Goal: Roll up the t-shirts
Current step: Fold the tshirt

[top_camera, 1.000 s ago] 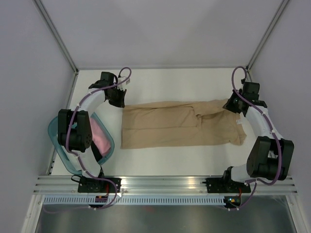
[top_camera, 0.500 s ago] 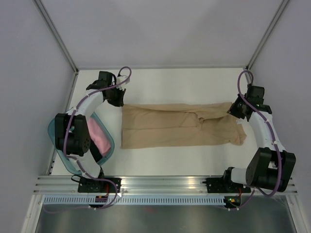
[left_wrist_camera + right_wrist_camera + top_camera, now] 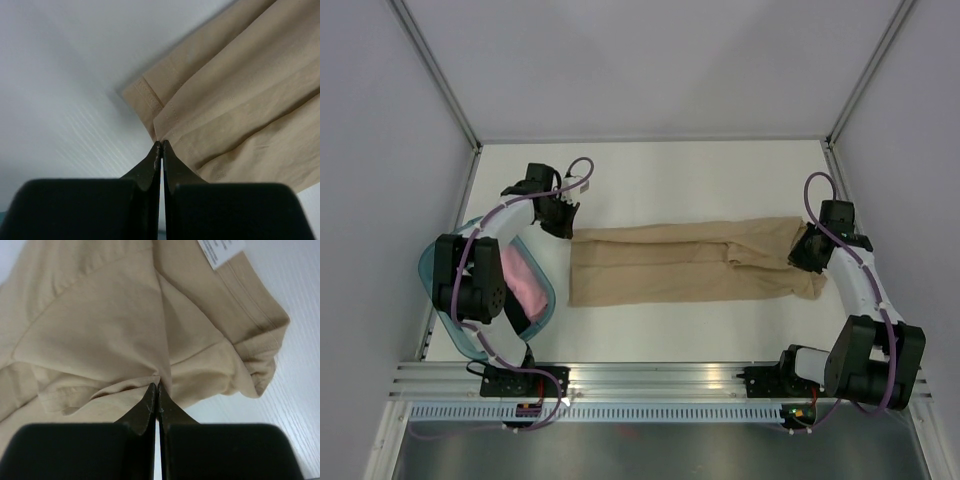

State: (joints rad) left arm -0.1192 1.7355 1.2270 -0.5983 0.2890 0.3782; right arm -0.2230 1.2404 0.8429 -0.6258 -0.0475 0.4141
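My left gripper [image 3: 160,147] and right gripper [image 3: 158,389] each pinch tan shirt [image 3: 690,265] at far edge. Folded lengthwise; rolling not begun. Pink shirt [image 3: 525,282] sits in basket [image 3: 432,262].

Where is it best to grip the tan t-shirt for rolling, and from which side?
Grip the hemmed short end of the tan t-shirt, coming from the left side. It lies folded into a long flat band, so a roll likely starts at that straight end.

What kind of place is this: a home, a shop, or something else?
Probably a robotics lab test cell: plain grey walls enclose a white table, and the left arm and right arm are bolted to an aluminium rail.
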